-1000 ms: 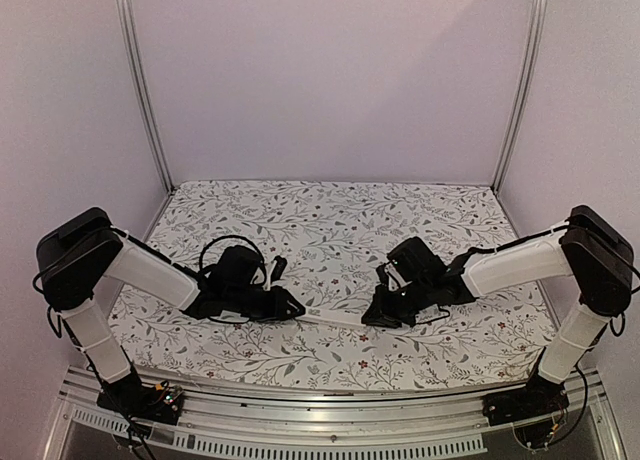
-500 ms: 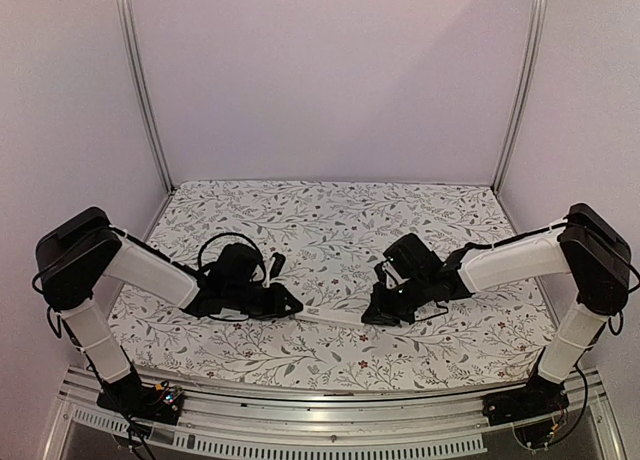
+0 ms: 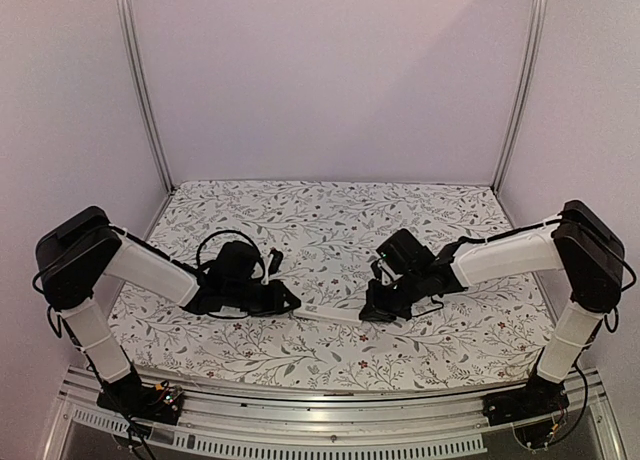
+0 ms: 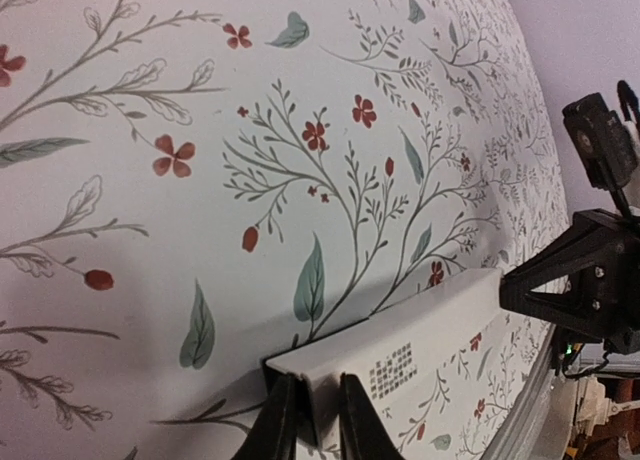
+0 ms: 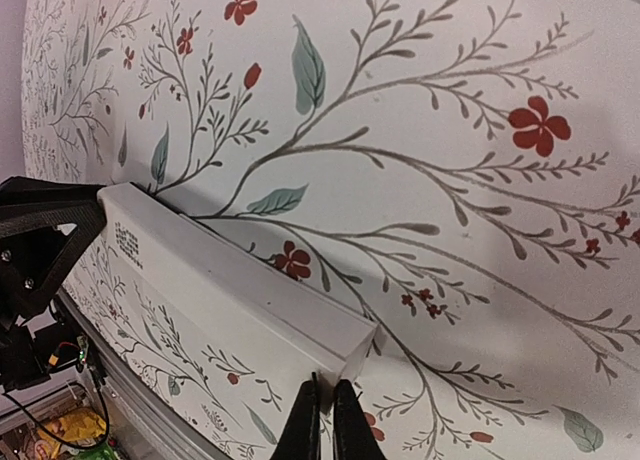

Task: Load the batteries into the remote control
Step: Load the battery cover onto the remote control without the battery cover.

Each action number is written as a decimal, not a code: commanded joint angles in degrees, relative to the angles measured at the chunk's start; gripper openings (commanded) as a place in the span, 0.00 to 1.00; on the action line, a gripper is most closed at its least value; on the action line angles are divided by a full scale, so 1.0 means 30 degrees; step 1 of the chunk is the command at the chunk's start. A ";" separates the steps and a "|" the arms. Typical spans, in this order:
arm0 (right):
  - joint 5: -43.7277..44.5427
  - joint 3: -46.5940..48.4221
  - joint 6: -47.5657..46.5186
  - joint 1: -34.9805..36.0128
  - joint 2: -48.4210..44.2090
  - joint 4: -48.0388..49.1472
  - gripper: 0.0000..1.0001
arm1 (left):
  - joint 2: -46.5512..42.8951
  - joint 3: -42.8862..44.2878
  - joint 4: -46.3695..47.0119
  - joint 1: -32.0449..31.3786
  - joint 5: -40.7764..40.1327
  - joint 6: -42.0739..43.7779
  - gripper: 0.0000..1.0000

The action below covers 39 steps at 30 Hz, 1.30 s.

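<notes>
1. The remote control (image 3: 330,313) sits low in the middle of the overhead view. It is a slim white bar running left to right over the floral-patterned surface (image 3: 330,220), and I cannot tell whether it rests on the surface or hangs just above it
2. The left arm (image 3: 150,270) reaches in from the lower left and the right arm (image 3: 500,260) from the lower right, and their black wrists meet the bar's two ends
3. The left fingers (image 4: 275,420) are clenched on the bar's left end. In the left wrist view they stand at the bottom edge, one on each side of the near end and touching it
4. The right fingers (image 5: 303,425) are pressed together at the bottom edge of the right wrist view, with their tips just at the bar's near corner. I cannot tell whether they pinch any part of it
5. A dark printed patch (image 4: 392,364) marks the bar's side near the end held by the left fingers
6. In the left wrist view the bar runs from bottom centre towards the right edge, where the black right fingers meet its far end
</notes>
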 commanded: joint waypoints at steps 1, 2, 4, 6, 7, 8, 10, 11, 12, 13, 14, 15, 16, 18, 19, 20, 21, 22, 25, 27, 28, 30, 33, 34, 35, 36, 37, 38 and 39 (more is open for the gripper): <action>0.0592 0.0209 -0.0554 0.1073 0.2070 0.1892 0.03 | 0.1139 0.0325 -0.0450 -0.0734 0.1727 0.0371 0.14; 0.0607 0.0244 -0.0516 0.1076 0.2103 0.1962 0.03 | 0.1119 0.0326 -0.0431 -0.0741 0.1729 0.0371 0.14; 0.0656 0.0389 -0.0424 0.1088 0.2157 0.2007 0.05 | 0.1117 0.0309 -0.0449 -0.0741 0.1705 0.0382 0.14; 0.0694 0.0548 -0.0468 0.1118 0.2261 0.2006 0.06 | 0.1117 0.0289 -0.0450 -0.0734 0.1707 0.0396 0.14; 0.0744 0.0634 -0.0516 0.1158 0.2303 0.1994 0.06 | 0.1091 0.0274 -0.0428 -0.0737 0.1719 0.0378 0.14; 0.0765 0.0696 -0.0531 0.1189 0.2332 0.2000 0.06 | 0.1073 0.0254 -0.0421 -0.0734 0.1724 0.0371 0.14; 0.0798 0.0800 -0.0557 0.1259 0.2500 0.1983 0.06 | 0.0953 0.0166 -0.0395 -0.0713 0.1669 0.0343 0.14; 0.0812 0.0845 -0.0538 0.1297 0.2558 0.1977 0.06 | 0.0910 0.0134 -0.0391 -0.0724 0.1615 0.0342 0.14; 0.0825 0.0866 -0.0536 0.1320 0.2615 0.1994 0.07 | 0.0886 0.0097 -0.0365 -0.0710 0.1601 0.0341 0.14; 0.0852 0.0894 -0.0536 0.1341 0.2659 0.1982 0.08 | 0.0912 0.0089 -0.0362 -0.0723 0.1625 0.0341 0.14; 0.0881 0.0938 -0.0535 0.1351 0.2712 0.1980 0.09 | 0.0952 0.0110 -0.0362 -0.0721 0.1664 0.0338 0.14; 0.0925 0.0994 -0.0535 0.1381 0.2720 0.1976 0.09 | 0.0990 0.0135 -0.0336 -0.0717 0.1692 0.0341 0.14; 0.0956 0.1049 -0.0535 0.1381 0.2763 0.1983 0.09 | 0.0998 0.0156 -0.0333 -0.0706 0.1717 0.0341 0.14; 0.0995 0.1099 -0.0535 0.1410 0.2781 0.1998 0.10 | 0.0958 0.0103 -0.0333 -0.0707 0.1676 0.0340 0.14; 0.1016 0.1088 -0.0535 0.1411 0.2782 0.1993 0.10 | 0.0921 0.0090 -0.0333 -0.0705 0.1664 0.0312 0.13; 0.1030 0.1117 -0.0535 0.1411 0.2782 0.1996 0.10 | 0.0913 0.0077 -0.0325 -0.0712 0.1640 0.0312 0.13; 0.1057 0.1130 -0.0561 0.1411 0.2782 0.2000 0.10 | 0.0886 0.0072 -0.0332 -0.0709 0.1612 0.0297 0.13; 0.1061 0.1154 -0.0578 0.1411 0.2782 0.1975 0.11 | 0.0868 0.0042 -0.0332 -0.0705 0.1608 0.0285 0.13; 0.1134 0.1190 -0.0645 0.1411 0.2760 0.1961 0.13 | 0.0778 -0.0043 -0.0332 -0.0718 0.1530 0.0254 0.13; 0.1178 0.1237 -0.0680 0.1411 0.2712 0.1952 0.14 | 0.0740 -0.0088 -0.0332 -0.0688 0.1521 0.0253 0.13; 0.1171 0.1270 -0.0748 0.1411 0.2696 0.1943 0.15 | 0.0751 -0.0084 -0.0318 -0.0680 0.1513 0.0253 0.13; 0.1121 0.1350 -0.0791 0.1411 0.2683 0.1942 0.17 | 0.0723 -0.0087 -0.0351 -0.0647 0.1495 0.0253 0.13; 0.1414 0.1338 -0.0927 0.1389 0.2543 0.1560 0.21 | 0.0496 -0.0263 -0.0420 -0.0593 0.1228 0.0158 0.13; 0.1618 0.1290 -0.1007 0.1382 0.2458 0.1349 0.22 | 0.0347 -0.0355 -0.0420 -0.0566 0.1117 0.0124 0.14; 0.1819 0.1258 -0.1151 0.1367 0.2298 0.1154 0.25 | 0.0233 -0.0462 -0.0442 -0.0533 0.0982 0.0094 0.14; 0.2006 0.1203 -0.1239 0.1354 0.2178 0.0895 0.27 | 0.0098 -0.0525 -0.0478 -0.0511 0.0892 0.0054 0.14; 0.2157 0.1167 -0.1378 0.1330 0.1956 0.0727 0.30 | 0.0045 -0.0567 -0.0519 -0.0515 0.0826 0.0052 0.14; 0.2308 0.1147 -0.1531 0.1324 0.1796 0.0567 0.34 | 0.0009 -0.0543 -0.0535 -0.0501 0.0795 0.0056 0.15; 0.2462 0.1134 -0.1634 0.1319 0.1678 0.0379 0.38 | -0.0022 -0.0551 -0.0552 -0.0492 0.0770 0.0049 0.15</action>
